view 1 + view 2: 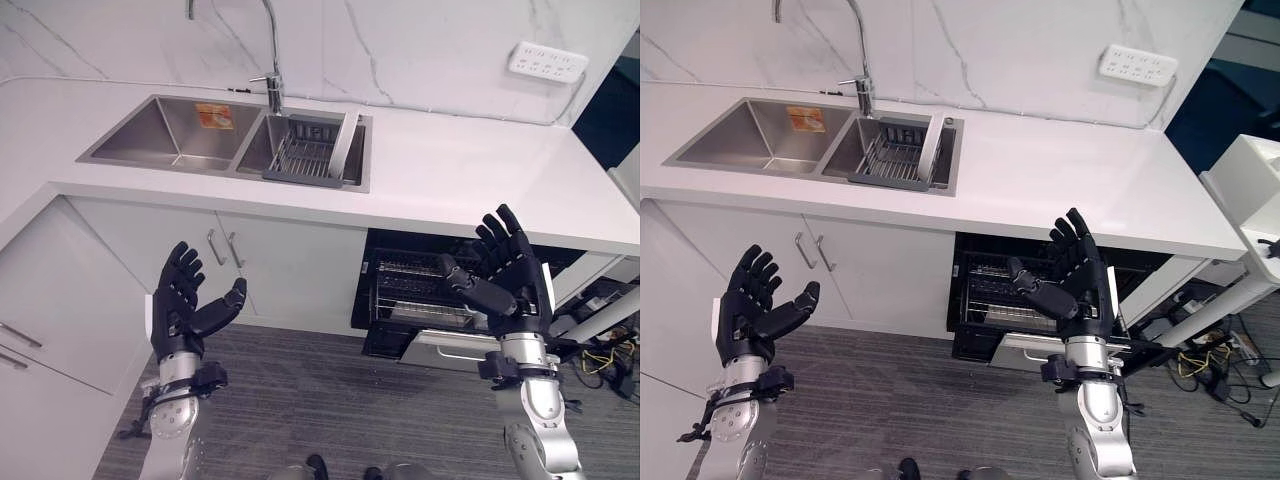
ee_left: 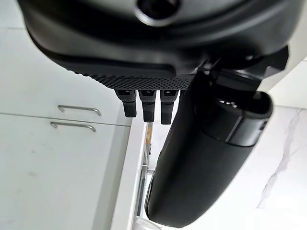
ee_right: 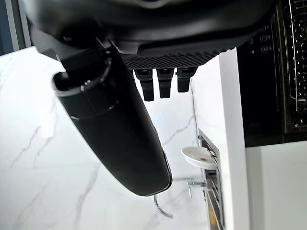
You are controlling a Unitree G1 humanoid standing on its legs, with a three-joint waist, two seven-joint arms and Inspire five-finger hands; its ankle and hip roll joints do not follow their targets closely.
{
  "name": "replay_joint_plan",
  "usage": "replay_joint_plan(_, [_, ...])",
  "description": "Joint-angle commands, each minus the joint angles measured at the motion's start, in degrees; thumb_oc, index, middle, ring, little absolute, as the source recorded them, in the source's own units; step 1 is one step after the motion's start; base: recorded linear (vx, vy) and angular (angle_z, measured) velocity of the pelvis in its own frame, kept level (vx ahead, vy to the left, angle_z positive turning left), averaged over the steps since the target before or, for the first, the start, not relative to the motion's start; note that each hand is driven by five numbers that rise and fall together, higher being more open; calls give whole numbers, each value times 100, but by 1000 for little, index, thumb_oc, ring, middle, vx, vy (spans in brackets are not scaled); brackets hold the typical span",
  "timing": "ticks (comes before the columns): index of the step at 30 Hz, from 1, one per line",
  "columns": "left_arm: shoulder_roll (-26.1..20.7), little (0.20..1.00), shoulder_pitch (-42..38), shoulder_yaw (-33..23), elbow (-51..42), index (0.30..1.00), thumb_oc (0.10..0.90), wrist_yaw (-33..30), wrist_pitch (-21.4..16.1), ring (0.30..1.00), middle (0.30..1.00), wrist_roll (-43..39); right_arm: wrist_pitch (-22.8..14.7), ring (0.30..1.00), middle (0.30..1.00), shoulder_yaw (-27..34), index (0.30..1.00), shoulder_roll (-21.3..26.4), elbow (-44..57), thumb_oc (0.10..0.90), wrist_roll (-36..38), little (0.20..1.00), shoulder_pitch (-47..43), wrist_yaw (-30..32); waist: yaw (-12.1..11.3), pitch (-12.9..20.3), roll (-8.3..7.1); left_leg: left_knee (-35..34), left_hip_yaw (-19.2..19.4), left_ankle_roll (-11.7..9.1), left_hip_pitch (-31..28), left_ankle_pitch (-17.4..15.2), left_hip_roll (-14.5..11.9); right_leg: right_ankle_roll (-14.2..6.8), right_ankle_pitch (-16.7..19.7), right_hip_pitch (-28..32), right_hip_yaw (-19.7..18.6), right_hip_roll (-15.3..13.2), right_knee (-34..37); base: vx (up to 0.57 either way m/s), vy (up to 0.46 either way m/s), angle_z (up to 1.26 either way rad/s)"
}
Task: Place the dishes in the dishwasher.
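Note:
A white plate (image 1: 343, 143) leans upright in a dark dish rack (image 1: 300, 158) inside the sink's right basin; the right wrist view catches the plate (image 3: 199, 156) too. Under the counter the dishwasher (image 1: 415, 290) stands open, with its wire racks showing. My left hand (image 1: 185, 305) is raised in front of the cabinet doors, open and holding nothing, as the left wrist view (image 2: 158, 43) confirms. My right hand (image 1: 505, 270) is up in front of the dishwasher opening, fingers spread, open and empty (image 3: 158, 28). Both hands are well apart from the plate.
The steel left basin (image 1: 150, 140) holds an orange patch (image 1: 214, 115). A faucet (image 1: 272, 80) rises behind the sink. A white power strip (image 1: 546, 62) hangs on the marble wall. White cabinets with bar handles (image 1: 225, 248) stand to the left of the dishwasher. A white unit (image 1: 1255, 180) stands at the right.

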State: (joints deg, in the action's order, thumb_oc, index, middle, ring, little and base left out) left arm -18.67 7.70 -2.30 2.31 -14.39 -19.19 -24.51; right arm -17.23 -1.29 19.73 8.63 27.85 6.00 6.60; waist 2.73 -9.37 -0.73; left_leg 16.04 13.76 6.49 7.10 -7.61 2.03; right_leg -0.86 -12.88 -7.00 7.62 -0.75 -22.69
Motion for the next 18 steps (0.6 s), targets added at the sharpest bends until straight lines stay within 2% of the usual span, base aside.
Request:
replay_joint_plan(1, [-109, 900, -497, -131, -587, 900, 800, 264, -826, 900, 900, -82, -613, 900, 900, 360, 900, 157, 279, 800, 252, 900, -552, -181, 9, -75, 1, 115, -725, -343, -417, -468, 137, -239, 313, 294, 52, 9, 550, 103, -127, 12])
replay_joint_plan(2, [-104, 900, -484, -110, -592, 900, 800, 309, -857, 900, 900, -52, -636, 900, 900, 345, 900, 186, 240, 800, 286, 900, -563, -187, -1, -75, -50, 115, -565, -355, -504, -486, 118, -212, 286, 309, 120, -75, 550, 162, -122, 25])
replay_joint_plan(3, [-100, 900, -475, -43, -597, 900, 800, 282, -891, 900, 900, 48, -743, 900, 900, 330, 900, 206, 146, 800, 209, 900, -560, -171, -19, -102, -153, 115, -371, -438, -666, -226, 145, -140, 228, 374, 89, -186, 550, 159, -115, 25])
replay_joint_plan(5, [-111, 900, -527, 50, -593, 900, 800, 300, -801, 900, 900, 3, -764, 900, 900, 301, 900, 250, 102, 800, 190, 900, -510, -134, -18, -223, -222, 1128, -354, -608, -356, 136, 68, -19, 214, 471, 49, -207, 550, 112, -83, 23])
replay_joint_plan(7, [-111, 900, -638, 122, -553, 900, 800, 328, -729, 900, 900, 19, -784, 900, 900, 215, 900, 240, 61, 800, 136, 900, -502, -133, 26, -271, -222, 1611, -392, -642, -67, 217, -92, 34, 234, 518, 57, -184, 550, 106, 14, 44])
replay_joint_plan(9, [-120, 900, -713, 134, -518, 900, 800, 339, -657, 900, 900, -1, -824, 900, 900, 180, 900, 212, 46, 800, -63, 900, -524, -122, 56, -274, -200, 1349, -354, -635, -52, 249, -215, 17, 229, 526, 50, -173, 550, 131, 103, 39])
replay_joint_plan(10, [-111, 900, -712, 114, -539, 900, 800, 381, -604, 900, 900, -11, -833, 900, 900, 165, 900, 201, 51, 800, -234, 900, -542, -89, 55, -265, -162, 852, -321, -656, -130, 335, -276, -10, 211, 526, 73, -168, 550, 192, 228, 33])
replay_joint_plan(11, [-127, 900, -695, 123, -548, 900, 800, 446, -556, 900, 900, -29, -795, 900, 900, 127, 900, 264, 84, 800, -352, 900, -565, -11, 46, -257, -117, 179, -333, -745, -212, 558, -415, -32, 133, 560, 61, -180, 550, 263, 353, 30])
replay_joint_plan(13, [-107, 900, -610, 188, -529, 900, 800, 603, -520, 900, 900, 0, -700, 900, 900, 45, 900, 453, 126, 800, -341, 900, -592, 128, -26, -282, 135, 115, -853, -1067, 630, 725, -1000, -67, -131, 831, -43, -17, 550, 419, 530, 20])
replay_joint_plan(14, [-95, 900, -600, 215, -504, 900, 800, 682, -548, 900, 900, 34, -708, 900, 900, 34, 900, 506, 138, 800, -318, 900, -589, 158, -33, -263, 176, 115, -880, -1106, 774, 736, -1106, -85, -190, 911, -39, -43, 550, 364, 425, 15])
replay_joint_plan(18, [-112, 900, -605, 232, -404, 900, 800, 925, -449, 900, 900, 94, -761, 900, 900, 48, 900, 562, 124, 800, -274, 900, -554, 122, 0, -184, 230, 115, -701, -1061, 764, 495, -1118, -174, -271, 1054, -37, -142, 550, 278, 325, -13])
